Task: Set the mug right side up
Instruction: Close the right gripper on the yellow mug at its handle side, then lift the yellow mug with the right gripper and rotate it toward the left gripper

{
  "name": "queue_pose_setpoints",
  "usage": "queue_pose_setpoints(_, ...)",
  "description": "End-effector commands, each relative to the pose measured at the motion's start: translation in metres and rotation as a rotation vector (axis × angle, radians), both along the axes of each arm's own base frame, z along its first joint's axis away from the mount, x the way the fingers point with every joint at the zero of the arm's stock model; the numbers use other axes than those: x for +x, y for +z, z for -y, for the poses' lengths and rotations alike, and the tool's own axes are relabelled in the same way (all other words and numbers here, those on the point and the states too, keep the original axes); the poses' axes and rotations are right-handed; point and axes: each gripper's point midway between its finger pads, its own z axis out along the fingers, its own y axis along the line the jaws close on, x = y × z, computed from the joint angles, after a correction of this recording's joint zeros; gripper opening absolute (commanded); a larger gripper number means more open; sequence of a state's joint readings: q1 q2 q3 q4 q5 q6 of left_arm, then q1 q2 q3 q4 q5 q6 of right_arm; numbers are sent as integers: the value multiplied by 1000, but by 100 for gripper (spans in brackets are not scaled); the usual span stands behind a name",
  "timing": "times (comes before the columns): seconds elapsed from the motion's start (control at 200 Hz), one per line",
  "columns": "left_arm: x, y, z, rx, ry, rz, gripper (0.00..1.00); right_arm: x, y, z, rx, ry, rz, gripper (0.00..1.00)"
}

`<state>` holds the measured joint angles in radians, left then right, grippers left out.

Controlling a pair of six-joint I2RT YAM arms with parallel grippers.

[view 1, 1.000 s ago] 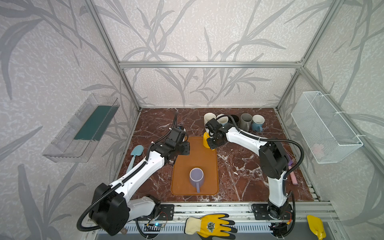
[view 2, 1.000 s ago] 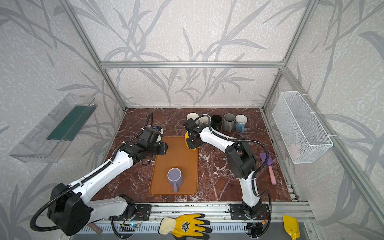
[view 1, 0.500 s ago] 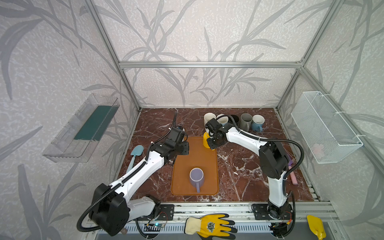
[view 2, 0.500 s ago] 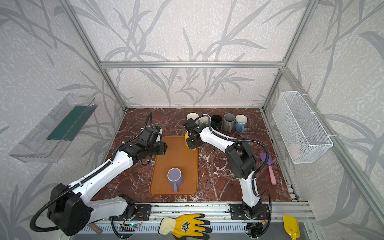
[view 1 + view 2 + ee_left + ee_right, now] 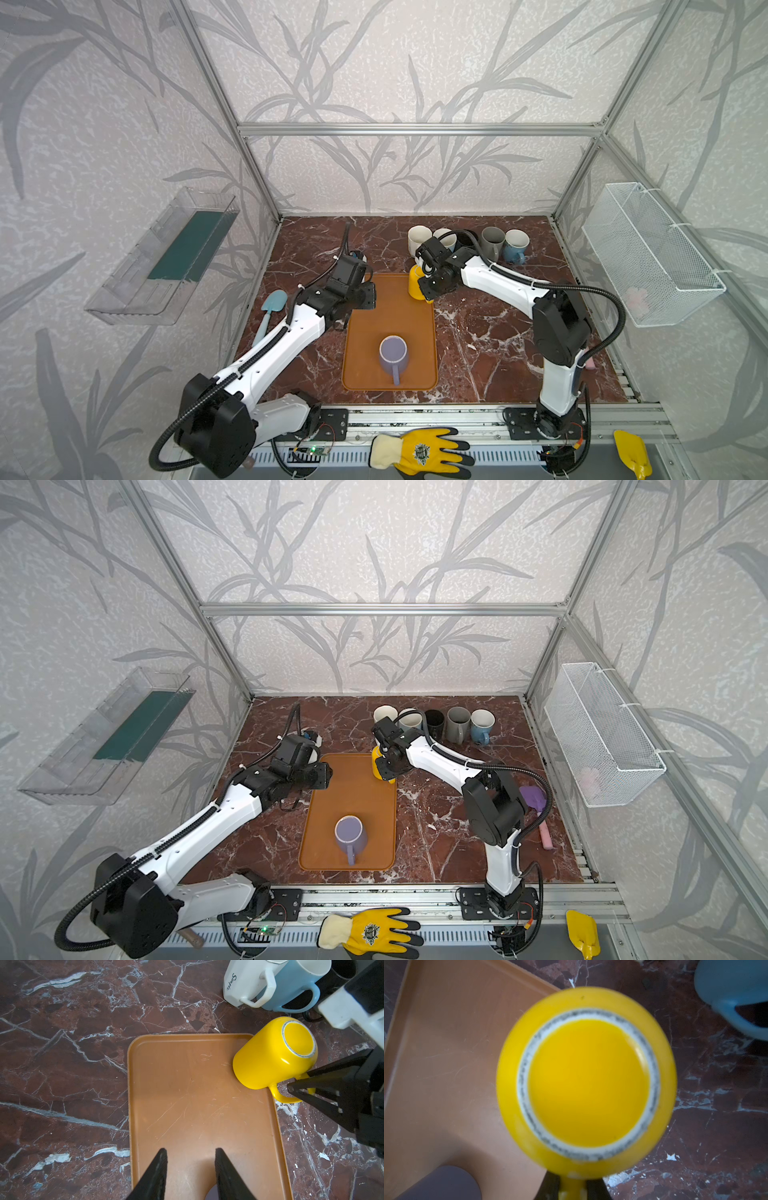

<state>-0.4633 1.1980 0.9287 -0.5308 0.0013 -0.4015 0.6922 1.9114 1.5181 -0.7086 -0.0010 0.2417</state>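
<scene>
The right fingers [image 5: 295,1087] are clenched on the handle of the yellow mug [image 5: 415,282], which sits bottom up at the far right corner of the tray [image 5: 390,316]. I cannot tell whether its rim rests there or is lifted. The left fingers [image 5: 158,1172] are partly spread and hold nothing, hanging above the tray's far left part.

The right arm [image 5: 498,282] reaches from the near right of the desk [image 5: 478,340] to the far middle, with its wrist over the mug. The left arm [image 5: 282,345] stretches diagonally from the near left.

Both top views hide the grip behind the wrist. The left wrist view shows it plainly. The right wrist view shows the mug's base ringed in white. A purple mug [image 5: 392,353] stands upright on the tray's near part.
</scene>
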Motion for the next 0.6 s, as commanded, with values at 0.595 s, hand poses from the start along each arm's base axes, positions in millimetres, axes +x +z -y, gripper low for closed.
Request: queue_pose_setpoints(0.595, 4, 26, 12, -160, -38, 37, 40, -12, 88, -27, 310, 135, 182, 0)
